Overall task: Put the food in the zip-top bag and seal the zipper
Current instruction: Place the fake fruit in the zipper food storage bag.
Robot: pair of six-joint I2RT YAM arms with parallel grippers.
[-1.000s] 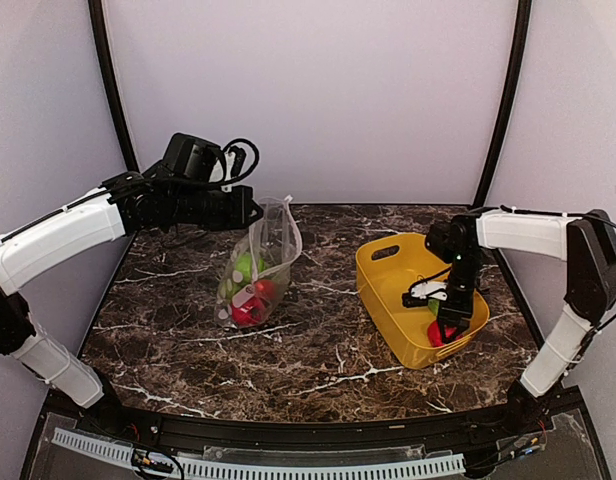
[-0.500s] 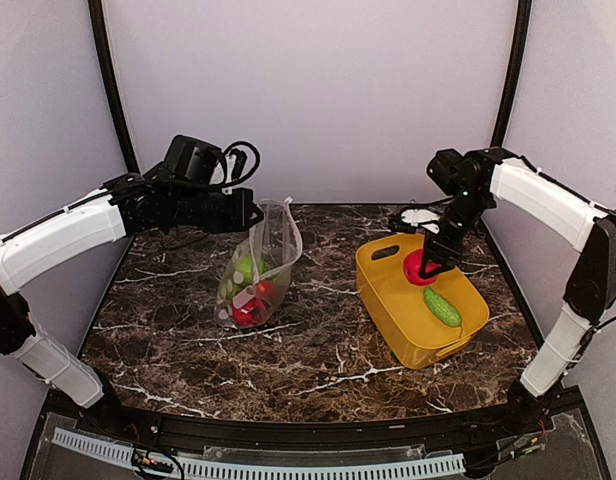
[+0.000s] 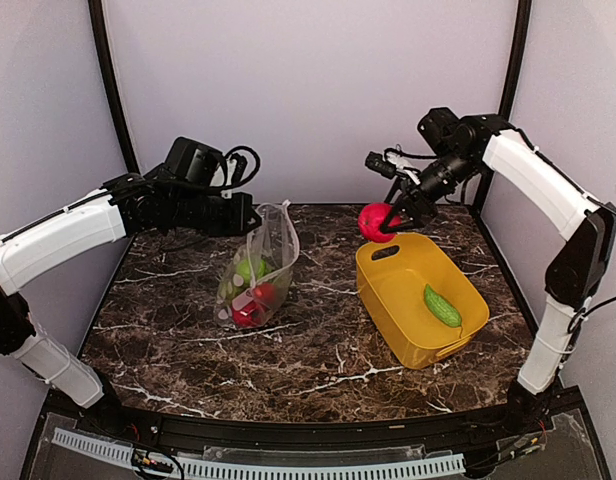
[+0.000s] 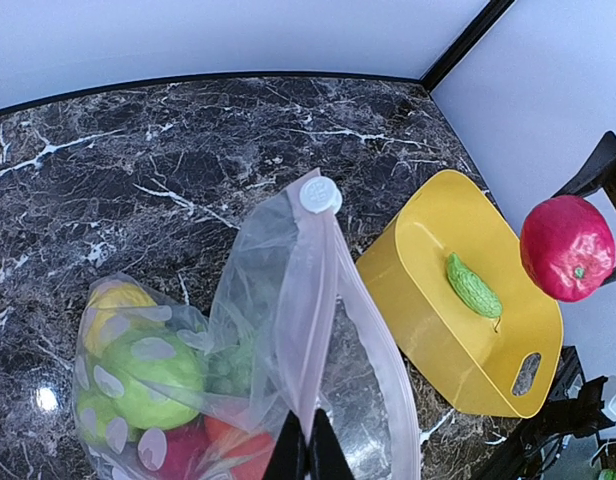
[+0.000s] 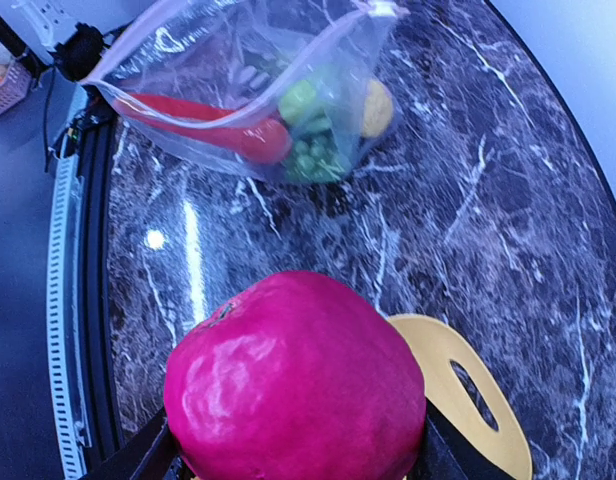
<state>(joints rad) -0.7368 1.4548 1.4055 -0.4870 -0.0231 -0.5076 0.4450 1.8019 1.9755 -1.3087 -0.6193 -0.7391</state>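
Overhead and both wrist cameras see zip-top bag (image 3: 273, 238).

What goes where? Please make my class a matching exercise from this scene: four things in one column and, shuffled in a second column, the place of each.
Things
1. red fruit
2. bumpy green vegetable
3. round green fruit
4. zipper strip

Places
A. inside the clear bag
B. pinched in the left gripper
C. lying in the yellow tub
D. held in the air by the right gripper

Pairs: 1-D, 2-C, 3-A, 4-B
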